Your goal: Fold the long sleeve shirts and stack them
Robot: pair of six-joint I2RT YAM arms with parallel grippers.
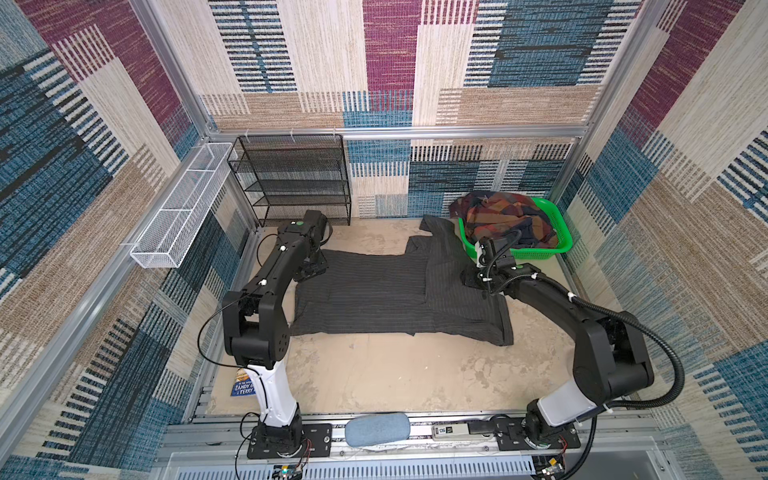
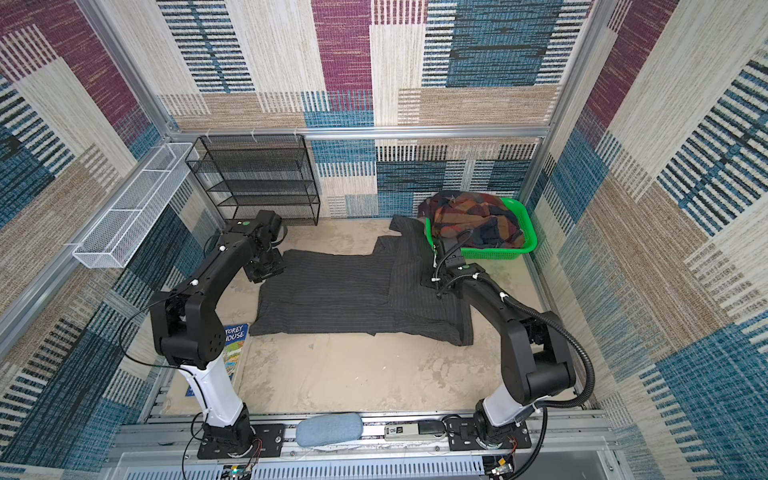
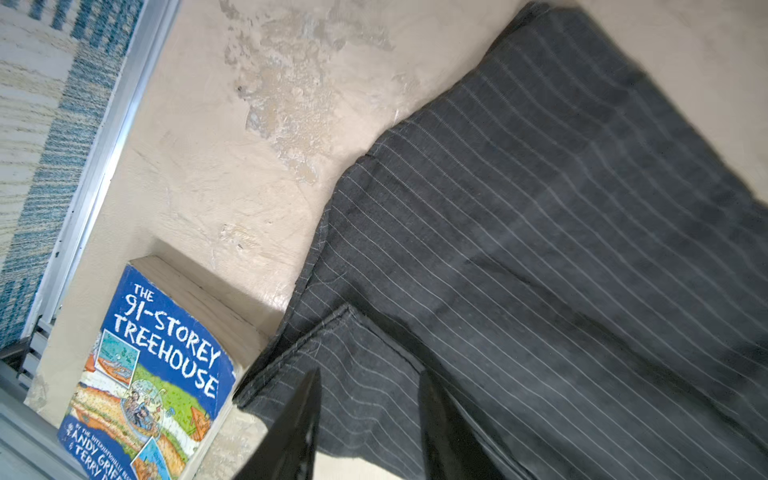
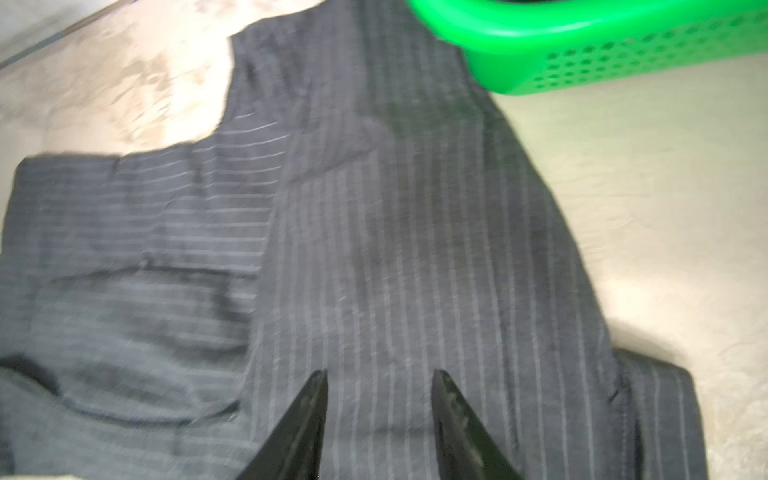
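Your charcoal pinstripe shirt point(image 1: 374, 291) lies spread flat across the far half of the counter point(image 1: 395, 374), running from near the left edge to near the right edge. One sleeve reaches up toward the far right corner, beside the green plastic basket point(image 1: 536, 251). Another part is folded over near the right end and runs down toward the middle of the counter.

The plaid shirt point(image 1: 503, 220) sits bunched in that basket, in the far right corner.

Your left claw point(image 3: 370, 374) is low over the shirt's left end. Its fingers stand partly spread and nothing is pinched between them. A folded cuff or hem lies just under them.

Your right claw point(image 4: 379, 374) hovers over the shirt's right part, near the basket, and its fingers are likewise parted around bare striped cloth. That wrist view is blurred, so you probably cannot tell whether the tips touch the fabric.

A paperback, The 91-Storey Treehouse point(image 3: 153, 365), lies against the counter's left edge, just beside the shirt's corner.
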